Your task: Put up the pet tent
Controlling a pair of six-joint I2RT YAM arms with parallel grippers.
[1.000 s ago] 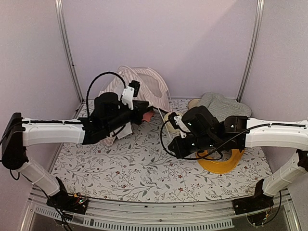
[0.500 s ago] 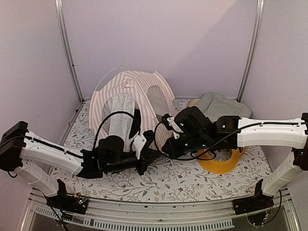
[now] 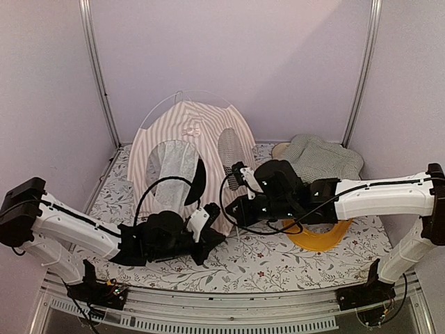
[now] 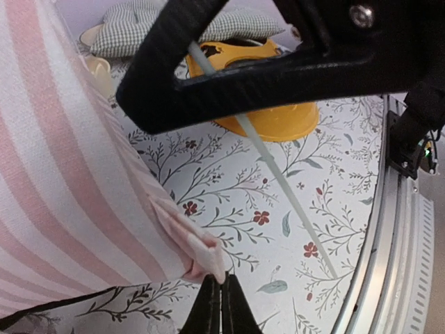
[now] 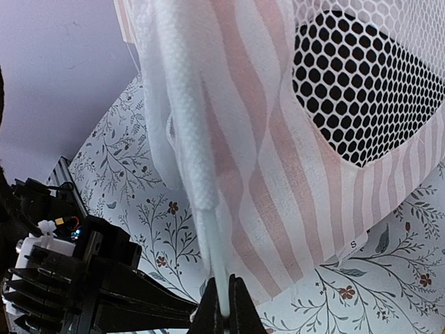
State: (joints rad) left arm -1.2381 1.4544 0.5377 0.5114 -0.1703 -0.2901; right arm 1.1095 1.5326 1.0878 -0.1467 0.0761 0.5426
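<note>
Your left gripper (image 4: pixel 221 307) — pinched tight on the pet tent (image 3: pixel 186 132) corner tab (image 4: pixel 203 252) | your right gripper (image 5: pixel 226 309) — clamped on its white pole (image 5: pixel 216 273)

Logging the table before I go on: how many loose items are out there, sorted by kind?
Pet tent: 1
Checked cushion: 1
Yellow bowl: 1
Cream dishes: 2, one beside the tent, one behind the cushion
Total: 5
</note>
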